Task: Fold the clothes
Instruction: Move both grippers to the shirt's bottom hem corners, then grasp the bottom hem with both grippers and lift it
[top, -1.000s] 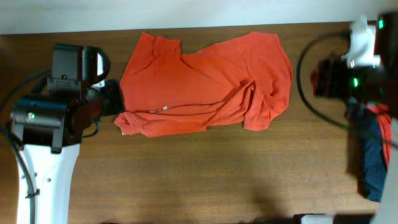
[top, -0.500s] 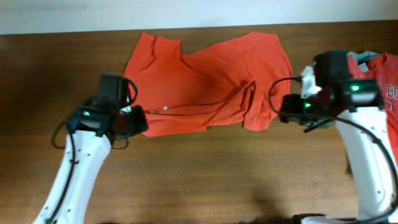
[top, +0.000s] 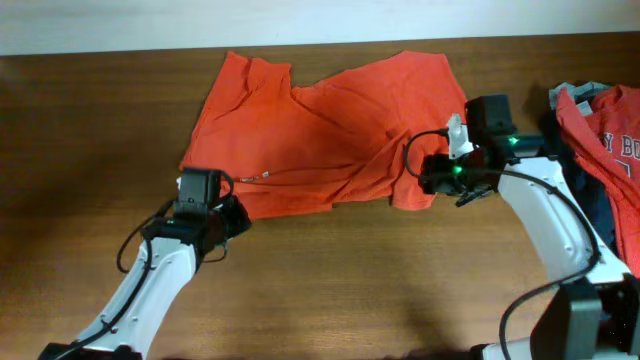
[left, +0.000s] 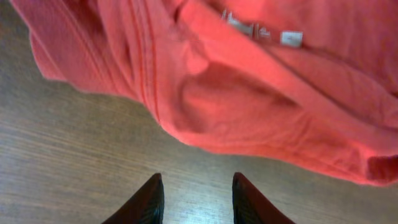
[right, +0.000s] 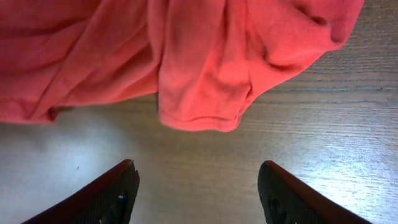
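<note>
Both arms, out at the table's (top: 350, 290) ends a second ago, now close on the orange-red T-shirt (top: 330, 130) crumpled at 12 o'clock: left gripper (left: 196, 180) narrowly parted at its 7 o'clock hem, right gripper (right: 196, 165) spread wide at 4 o'clock, neither yet pinching cloth, so a grasp looks imminent.

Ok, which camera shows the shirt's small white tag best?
Left wrist: the white tag sits large and clear on the orange T-shirt, near the frame's top. Overhead shows it only as a pale speck by the shirt's near fold. Right wrist shows shirt fabric only, no tag.
</note>
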